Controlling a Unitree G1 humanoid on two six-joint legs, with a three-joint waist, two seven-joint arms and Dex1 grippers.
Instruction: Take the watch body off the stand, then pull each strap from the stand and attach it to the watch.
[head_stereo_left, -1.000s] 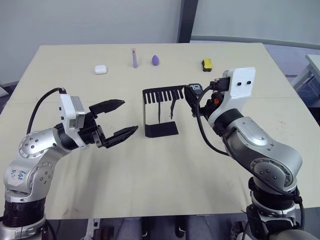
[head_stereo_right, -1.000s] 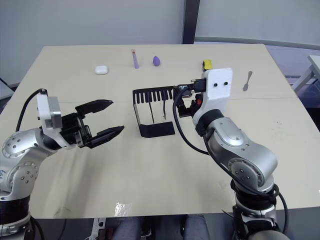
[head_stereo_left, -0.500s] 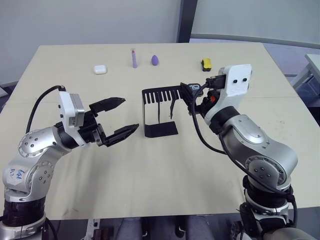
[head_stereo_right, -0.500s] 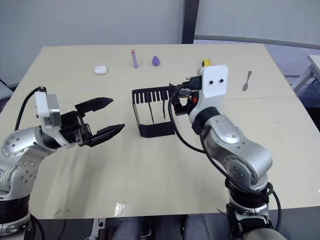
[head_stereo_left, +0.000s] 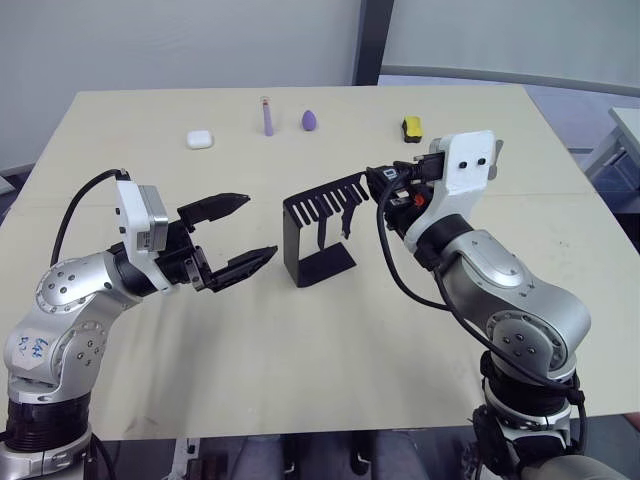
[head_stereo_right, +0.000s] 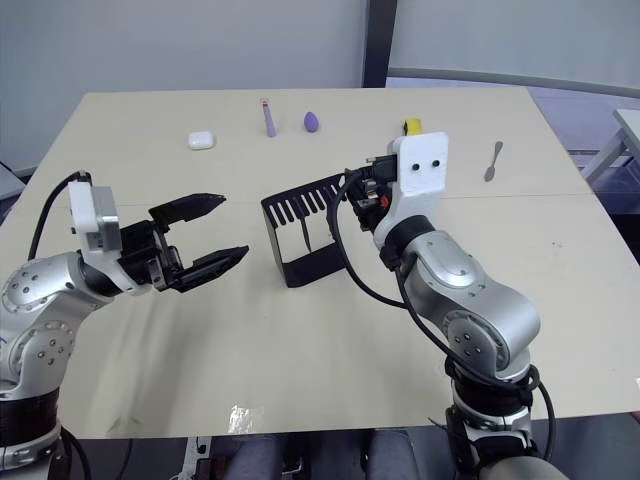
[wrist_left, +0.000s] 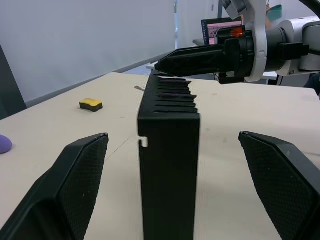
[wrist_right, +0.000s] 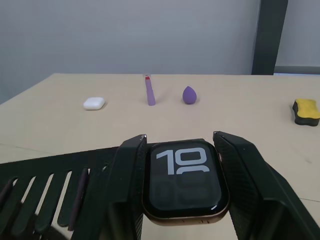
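Observation:
The black stand sits mid-table, turned at an angle, its slotted top plate rising toward the right. Two dark straps hang from its slots. The watch body, with a black screen showing white digits and a pale gold rim, is at the plate's right end. My right gripper is shut on it, one finger on each side. I cannot tell whether the watch still touches the plate. My left gripper stands open just left of the stand, its fingers facing the stand's back.
Along the table's far side lie a white earbud case, a purple stick, a purple egg-shaped sponge and a yellow-and-black block. A spoon lies at the far right.
The stand has swung round on the table and its top plate now slants, moving with my right gripper, which has shifted slightly left. The left arm has stayed almost still.

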